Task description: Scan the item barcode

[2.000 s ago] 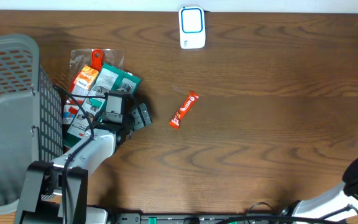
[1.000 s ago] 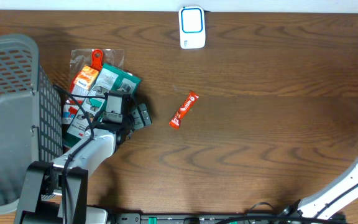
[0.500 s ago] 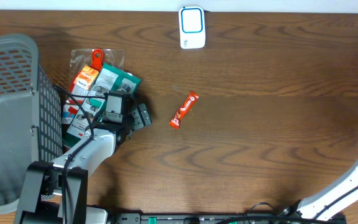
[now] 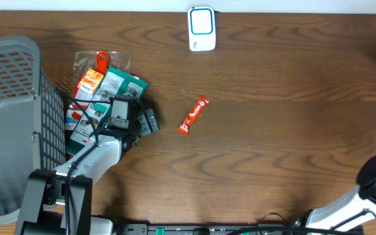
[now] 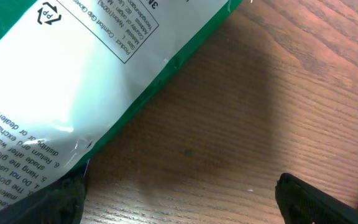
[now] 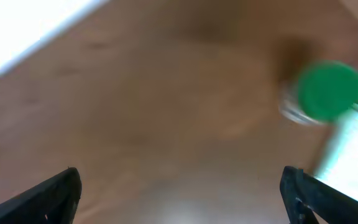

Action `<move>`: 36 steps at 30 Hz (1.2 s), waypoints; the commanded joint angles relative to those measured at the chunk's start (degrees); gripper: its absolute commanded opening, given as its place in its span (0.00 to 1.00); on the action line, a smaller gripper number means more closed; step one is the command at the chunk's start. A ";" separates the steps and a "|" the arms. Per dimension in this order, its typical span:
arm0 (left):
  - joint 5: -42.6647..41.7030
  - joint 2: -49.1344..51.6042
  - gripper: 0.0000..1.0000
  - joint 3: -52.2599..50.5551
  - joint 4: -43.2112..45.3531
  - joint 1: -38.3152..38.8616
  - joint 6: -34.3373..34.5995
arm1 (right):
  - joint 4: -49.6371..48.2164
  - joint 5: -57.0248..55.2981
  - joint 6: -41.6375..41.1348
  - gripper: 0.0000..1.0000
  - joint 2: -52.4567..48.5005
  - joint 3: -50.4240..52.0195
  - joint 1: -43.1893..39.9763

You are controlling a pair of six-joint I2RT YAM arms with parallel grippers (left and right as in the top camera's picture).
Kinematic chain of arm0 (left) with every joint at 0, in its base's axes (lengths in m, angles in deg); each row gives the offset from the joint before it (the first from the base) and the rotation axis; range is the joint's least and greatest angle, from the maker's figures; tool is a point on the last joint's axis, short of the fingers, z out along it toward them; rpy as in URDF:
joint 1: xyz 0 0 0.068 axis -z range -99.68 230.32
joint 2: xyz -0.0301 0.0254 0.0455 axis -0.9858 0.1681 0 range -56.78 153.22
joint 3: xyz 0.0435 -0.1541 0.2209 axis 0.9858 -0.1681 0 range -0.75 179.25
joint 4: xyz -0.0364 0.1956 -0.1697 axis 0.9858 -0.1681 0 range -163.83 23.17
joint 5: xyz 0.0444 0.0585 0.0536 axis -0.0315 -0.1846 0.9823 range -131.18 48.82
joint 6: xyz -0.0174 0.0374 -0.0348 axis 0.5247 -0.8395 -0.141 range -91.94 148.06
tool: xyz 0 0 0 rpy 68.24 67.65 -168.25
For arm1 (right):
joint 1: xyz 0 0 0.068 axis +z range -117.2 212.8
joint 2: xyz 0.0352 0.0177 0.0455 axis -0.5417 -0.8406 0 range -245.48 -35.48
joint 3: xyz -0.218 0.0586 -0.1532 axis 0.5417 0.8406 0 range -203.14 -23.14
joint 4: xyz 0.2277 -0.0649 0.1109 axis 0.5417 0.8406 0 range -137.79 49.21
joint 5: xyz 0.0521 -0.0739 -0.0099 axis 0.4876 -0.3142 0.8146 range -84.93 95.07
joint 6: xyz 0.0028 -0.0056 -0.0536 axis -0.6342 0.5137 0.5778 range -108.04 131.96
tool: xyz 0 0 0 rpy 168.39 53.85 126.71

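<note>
Left gripper (image 5: 179, 200) hangs low with its fingers wide apart and nothing between them, just at the edge of the green-and-white packet (image 5: 73, 93), which I take to be the item to scan. This packet lies on top of a pile of other packets, just beside the grey basket (image 4: 12, 98), well apart from the white scanner (image 4: 202, 29) at the far edge of the table (image 4: 273, 130). If the fingers close here, they may catch only the thin film edge, which can slip, or lift a neighbour packet too. The barcode may also face away from the scanner. On the packet I read a "PP" recycling mark and upside-down small print, including "Return and exchange". The red bar (image 4: 193, 115) has writing too small to read. Right gripper (image 6: 179, 193) is also spread and empty, in a blurred view.
</note>
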 commanded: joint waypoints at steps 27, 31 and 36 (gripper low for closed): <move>-0.79 1.90 0.98 -1.57 -0.66 -0.52 -0.48 | 2.93 -0.20 -8.96 0.99 -9.64 -0.44 45.51; -4.90 1.88 0.98 -1.44 -2.91 -0.52 -0.52 | 3.65 6.58 -8.04 0.99 -15.61 -0.44 45.90; -17.20 1.88 0.98 -0.42 -5.79 -0.52 0.09 | 2.60 12.57 -8.04 0.99 -19.98 -0.44 46.07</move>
